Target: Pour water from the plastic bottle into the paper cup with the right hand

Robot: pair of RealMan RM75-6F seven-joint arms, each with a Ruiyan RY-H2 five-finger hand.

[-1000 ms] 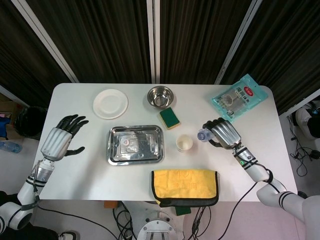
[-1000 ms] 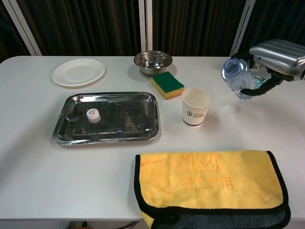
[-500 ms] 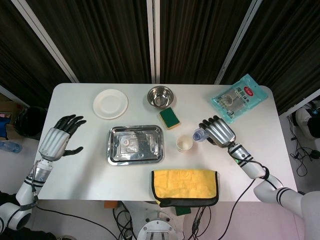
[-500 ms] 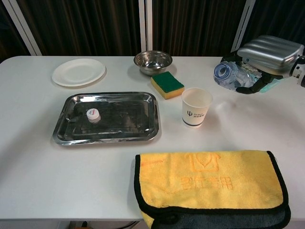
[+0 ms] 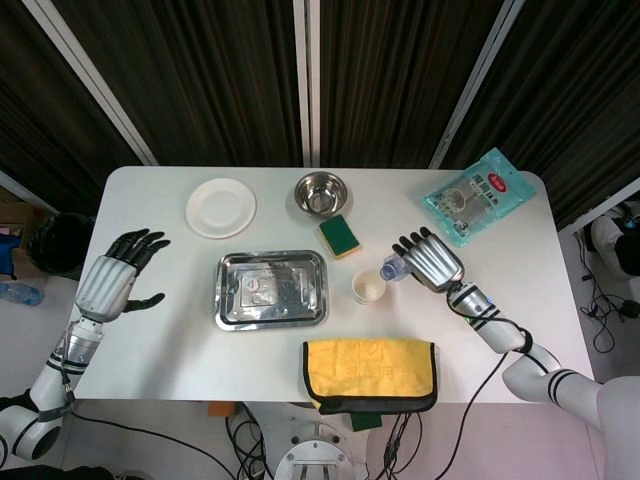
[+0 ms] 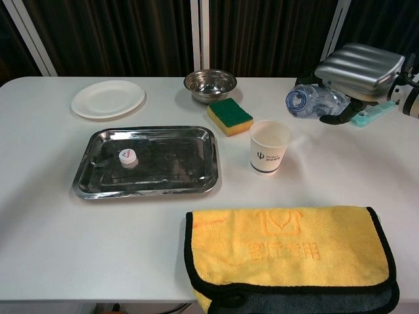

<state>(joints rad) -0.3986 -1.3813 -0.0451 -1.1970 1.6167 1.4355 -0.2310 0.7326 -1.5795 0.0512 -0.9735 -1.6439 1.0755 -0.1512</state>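
Bottle tipped further than a second ago: it now lies near horizontal in the right hand, open mouth pointing toward the cup and closer to it, though not yet over the rim. Right hand fingers wrapped around the bottle body, held above the table. In the head view the same hand has shifted left toward the cup. Left hand unchanged, fingers spread, holding nothing, over the table's left edge. Cup upright, between sponge and towel; dark logo on its side, too small to read. Cap lies in the tray. Towel bears embossed characters, not legible. Packet has a red label with white writing, unreadable.
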